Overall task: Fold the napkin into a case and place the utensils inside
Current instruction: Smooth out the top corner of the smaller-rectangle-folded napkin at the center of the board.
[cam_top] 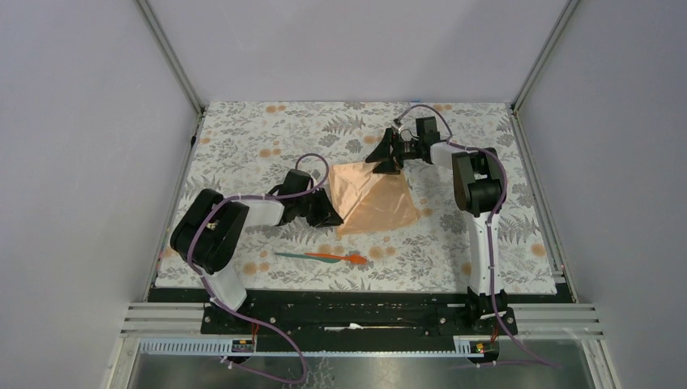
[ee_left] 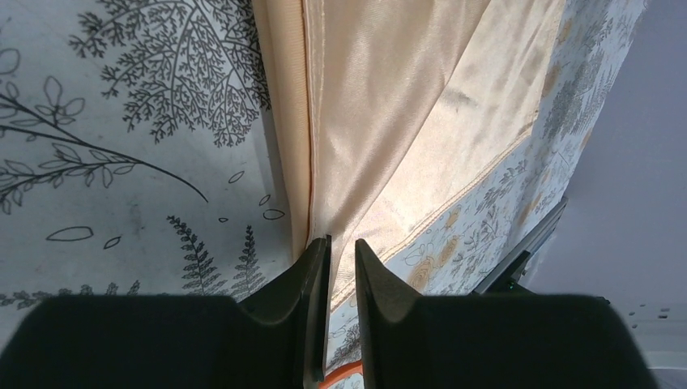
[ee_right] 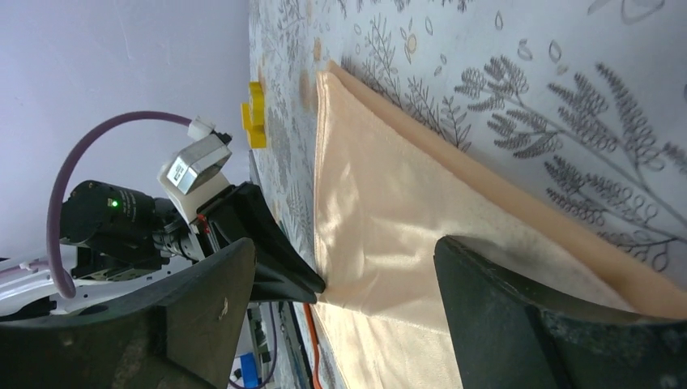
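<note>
**Napkin.** The napkin (cam_top: 381, 203) lies mid-table on the tablecloth (cam_top: 243, 146), partly folded, with layered edges showing in both wrist views. Its long axis runs far to near. The narrow end points to the far side, under the right gripper, and the wide end faces the arm bases.

**Utensils.** The utensils (cam_top: 320, 257) lie on the tablecloth near the napkin's near edge, apart from it. They lie in one line, long axis left to right. The teal piece (cam_top: 290, 254) is at the left and the orange piece (cam_top: 344, 258) at the right.

**Left gripper.** The left gripper (ee_left: 341, 267) is at the napkin's left edge. Its jaws are nearly closed, and a fold of the napkin runs into the narrow gap between them and is pinched there.

**Right gripper.** The right gripper (ee_right: 348, 300) is over the napkin's far end. Its jaws are spread wide and hold nothing; the cloth lies below, between the fingers (ee_right: 502, 316).

**Other items.** A yellow block (cam_top: 427, 212) sits just beside the napkin's near right corner.

**Markings.** A label (ee_right: 192, 166) on the left wrist is too small to read.
</note>
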Controlling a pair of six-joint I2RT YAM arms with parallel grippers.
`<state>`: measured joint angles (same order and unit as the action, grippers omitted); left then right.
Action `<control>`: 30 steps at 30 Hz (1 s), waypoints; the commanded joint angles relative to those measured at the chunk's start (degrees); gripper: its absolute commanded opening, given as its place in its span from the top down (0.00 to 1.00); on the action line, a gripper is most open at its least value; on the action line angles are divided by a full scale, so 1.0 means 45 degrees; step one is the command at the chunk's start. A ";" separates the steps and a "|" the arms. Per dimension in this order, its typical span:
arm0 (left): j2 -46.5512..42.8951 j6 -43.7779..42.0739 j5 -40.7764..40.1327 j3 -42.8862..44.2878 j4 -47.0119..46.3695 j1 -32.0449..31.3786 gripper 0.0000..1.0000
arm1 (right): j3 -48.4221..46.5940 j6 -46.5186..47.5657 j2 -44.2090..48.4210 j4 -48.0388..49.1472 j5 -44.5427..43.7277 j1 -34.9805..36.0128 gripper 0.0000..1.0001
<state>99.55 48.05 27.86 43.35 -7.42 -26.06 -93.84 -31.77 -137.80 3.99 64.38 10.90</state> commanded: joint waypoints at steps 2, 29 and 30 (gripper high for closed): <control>-0.0950 -0.0307 0.0097 0.0147 0.0856 0.0008 0.75 | -0.1379 -0.0104 0.0039 -0.0380 -0.0412 -0.0126 0.12; 0.4850 -0.4472 -0.5818 1.1815 0.7231 0.0655 0.58 | -0.0498 0.1075 0.1945 -0.2686 -0.3336 -0.0644 0.52; 0.5049 -0.4579 -0.6093 1.2049 0.7359 0.0655 0.59 | -0.0467 0.1124 0.1932 -0.2657 -0.3358 -0.0649 0.53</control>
<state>119.48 32.49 7.05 90.91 21.21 -23.49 -94.00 -28.99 -127.90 -7.18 48.95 8.19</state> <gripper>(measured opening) 0.444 0.485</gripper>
